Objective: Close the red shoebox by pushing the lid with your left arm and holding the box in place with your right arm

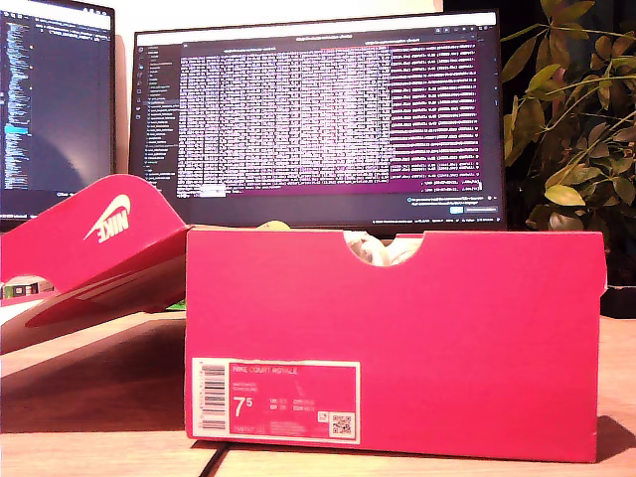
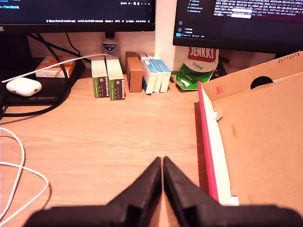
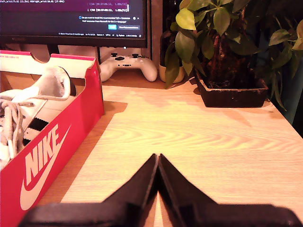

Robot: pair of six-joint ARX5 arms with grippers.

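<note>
You see my first gripper with jaws pressed together, holding nothing; the open lid, cardboard inside up and marked "R", lies just beside its tips. My second gripper is likewise closed and empty; the red shoebox, lettered "NIKE", stands near it, a white shoe inside. End label: "7.5".

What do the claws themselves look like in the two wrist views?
My first claw and my second claw look alike: two matte black fingers, broad at the base and tapering to narrow tips. No markings or cables show on either. The arms do not appear in the exterior view.
</note>
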